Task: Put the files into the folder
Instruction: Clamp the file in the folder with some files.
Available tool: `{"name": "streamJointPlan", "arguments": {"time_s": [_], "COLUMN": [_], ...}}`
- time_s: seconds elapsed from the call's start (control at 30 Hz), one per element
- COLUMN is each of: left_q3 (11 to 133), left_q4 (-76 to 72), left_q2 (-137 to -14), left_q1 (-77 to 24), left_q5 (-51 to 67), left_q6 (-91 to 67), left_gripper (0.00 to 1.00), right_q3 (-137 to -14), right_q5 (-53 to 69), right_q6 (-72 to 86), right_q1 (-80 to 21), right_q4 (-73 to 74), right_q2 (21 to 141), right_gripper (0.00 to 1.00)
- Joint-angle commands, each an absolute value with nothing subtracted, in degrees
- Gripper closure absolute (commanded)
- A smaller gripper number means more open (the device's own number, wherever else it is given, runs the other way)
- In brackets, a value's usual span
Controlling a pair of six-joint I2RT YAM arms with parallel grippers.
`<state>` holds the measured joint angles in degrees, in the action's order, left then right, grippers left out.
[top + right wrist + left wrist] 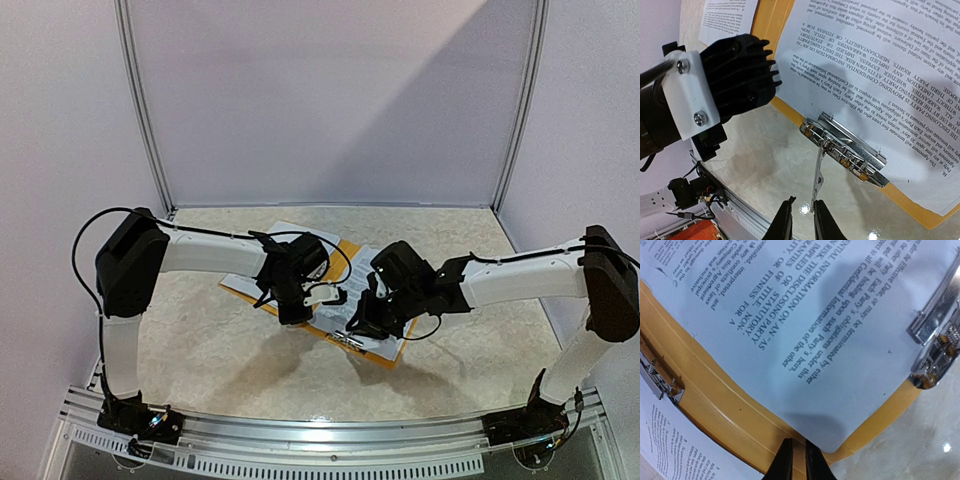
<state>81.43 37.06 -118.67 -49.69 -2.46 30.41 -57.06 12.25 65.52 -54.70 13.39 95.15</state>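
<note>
I find the folder [771,30], orange-yellow, lying open and flat on the desk [200,330]. One of the files [865,75], a white printed sheet, lies on it, edge at the metal clip [850,152]. Another sheet lies beyond the fold.

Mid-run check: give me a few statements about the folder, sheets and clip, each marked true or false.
1. The folder lies open on the table. True.
2. The folder is blue. False: it is orange-yellow.
3. The sheet on the folder is blank. False: it carries lines of black text.
4. A metal clip sits at that sheet's edge. True.
5. The clip's thin lever points toward the right fingers. True.
6. Both arms are parked clear of the folder. False: the left arm and right arm both reach over it.
</note>
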Motion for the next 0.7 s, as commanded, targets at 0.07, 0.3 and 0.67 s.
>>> {"name": "streamJointPlan", "arguments": {"time_s": [0.07,0.3,0.67], "left_q3": [80.1,80.1,80.3], "left_q4": [41.1,41.1,41.3], "left_q2": [-122.9,-123.0,-123.2], "left_q1": [-50.4,-50.4,-50.4], "left_q5": [1.5,1.5,1.5], "left_q6": [30.8,30.8,30.7], "left_gripper": [0.87,0.87,0.87], "right_q3": [-56.6,-55.3,-54.6], "right_q5": [12.9,12.6,11.5], "right_q6": [66.8,67.2,66.6], "right_q1": [-55.0,-55.0,-55.0], "right_q4": [12.5,13.4,16.1], "right_q2": [96.9,96.9,97.2], "right_gripper": [0.88,0.92,0.97]}}
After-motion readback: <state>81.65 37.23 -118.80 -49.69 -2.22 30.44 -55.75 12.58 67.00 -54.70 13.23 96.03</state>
